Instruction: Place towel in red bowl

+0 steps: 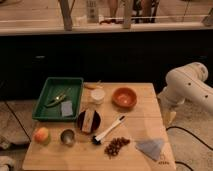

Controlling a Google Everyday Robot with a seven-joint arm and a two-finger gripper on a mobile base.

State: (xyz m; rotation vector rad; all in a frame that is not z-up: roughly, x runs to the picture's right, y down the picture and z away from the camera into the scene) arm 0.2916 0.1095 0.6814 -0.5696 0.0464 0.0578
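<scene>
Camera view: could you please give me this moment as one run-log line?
flat grey-blue towel: near-right corner of wooden table | round orange-red bowl: empty, farther back | gripper: beside table's right edge, away from towel | placing: not done

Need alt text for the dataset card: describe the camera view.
A grey-blue towel lies flat on the wooden table, front right corner, apart from the red bowl near the back edge. The gripper hangs off the right edge, clear of both.

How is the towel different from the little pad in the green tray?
The towel is bigger and triangular; the pad is small and rectangular. The towel lies on the table; the pad in the green tray. Both are flat, grey-blue. The gripper hangs beside the table's right edge.
</scene>
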